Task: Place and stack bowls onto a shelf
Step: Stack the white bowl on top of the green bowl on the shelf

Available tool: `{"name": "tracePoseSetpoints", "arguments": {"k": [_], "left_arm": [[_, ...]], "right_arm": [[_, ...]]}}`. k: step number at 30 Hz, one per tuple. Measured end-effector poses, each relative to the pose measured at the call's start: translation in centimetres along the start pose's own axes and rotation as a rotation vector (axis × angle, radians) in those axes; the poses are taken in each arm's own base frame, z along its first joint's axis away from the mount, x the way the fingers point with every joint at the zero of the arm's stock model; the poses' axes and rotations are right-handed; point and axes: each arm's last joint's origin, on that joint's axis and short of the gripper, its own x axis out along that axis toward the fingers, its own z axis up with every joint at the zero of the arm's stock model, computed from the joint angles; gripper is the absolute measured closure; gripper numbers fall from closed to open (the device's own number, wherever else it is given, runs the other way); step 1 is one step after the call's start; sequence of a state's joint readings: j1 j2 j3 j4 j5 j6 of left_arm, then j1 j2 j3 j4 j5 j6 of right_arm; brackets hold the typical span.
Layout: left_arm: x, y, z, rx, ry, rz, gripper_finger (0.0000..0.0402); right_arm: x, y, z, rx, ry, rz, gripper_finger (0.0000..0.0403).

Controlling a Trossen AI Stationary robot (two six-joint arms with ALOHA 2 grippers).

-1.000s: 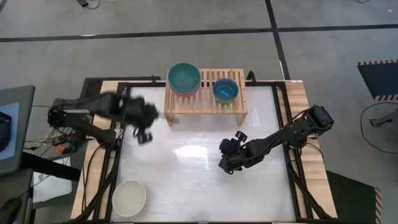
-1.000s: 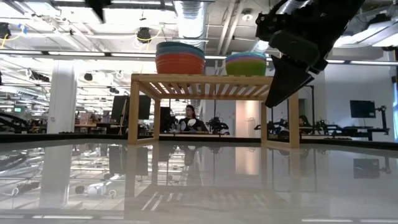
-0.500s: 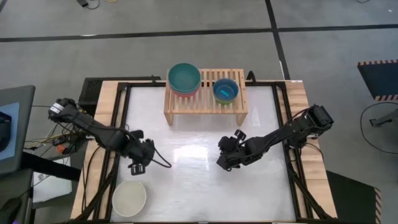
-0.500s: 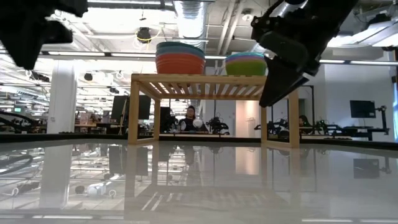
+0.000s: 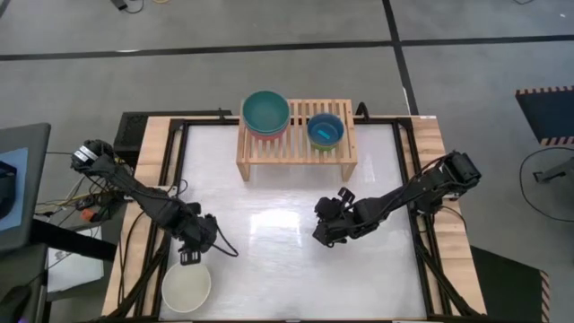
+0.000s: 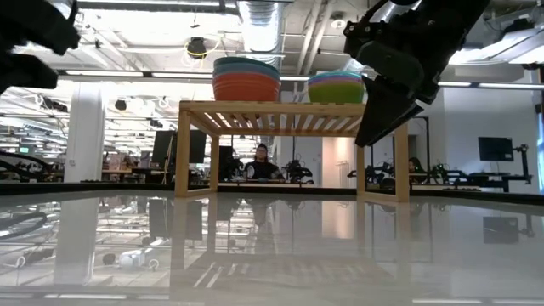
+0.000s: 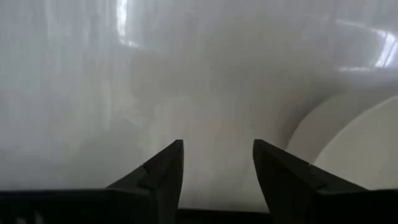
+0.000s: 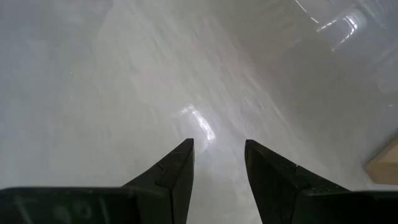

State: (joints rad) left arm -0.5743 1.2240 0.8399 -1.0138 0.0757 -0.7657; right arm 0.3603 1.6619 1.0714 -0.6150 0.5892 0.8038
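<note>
While the shelf (image 5: pixel 296 131) is already carrying two stacks of bowls, you are looking at one cream bowl (image 5: pixel 186 286) sitting at the worktop's (image 5: pixel 287 251) near left corner. Your left end effector (image 5: pixel 190 254) is hovering just beyond its far rim, fingers parted and holding nothing, so it is the nearer arm. Your right end effector (image 5: pixel 325 224) is waiting mid-worktop, also parted and empty.

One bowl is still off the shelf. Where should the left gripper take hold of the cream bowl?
By its rim: the cream white round plastic bowl sits upright, mouth up. The open left gripper, just beyond it, could probably drop one finger inside the nearest edge.
</note>
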Motion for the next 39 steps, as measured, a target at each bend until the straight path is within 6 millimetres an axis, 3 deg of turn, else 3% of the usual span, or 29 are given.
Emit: {"name": "tracePoseSetpoints", "arguments": {"k": [22, 33, 39], "left_arm": [[0.9, -3.4, -2.8, 0.024, 0.009, -0.114, 0.0223], [0.9, -2.8, -3.5, 0.051, 0.111, -0.078, 0.0223], [0.7, -3.8, -3.5, 0.07, 0.083, -0.155, 0.0223]], "right_arm": [[-0.1, 0.1, -0.1, 0.003, 0.0, 0.002, 0.0235], [0.2, -0.2, 0.1, 0.014, 0.006, -0.002, 0.0235], [0.0, 0.0, 0.0, 0.011, 0.01, 0.008, 0.0235]]}}
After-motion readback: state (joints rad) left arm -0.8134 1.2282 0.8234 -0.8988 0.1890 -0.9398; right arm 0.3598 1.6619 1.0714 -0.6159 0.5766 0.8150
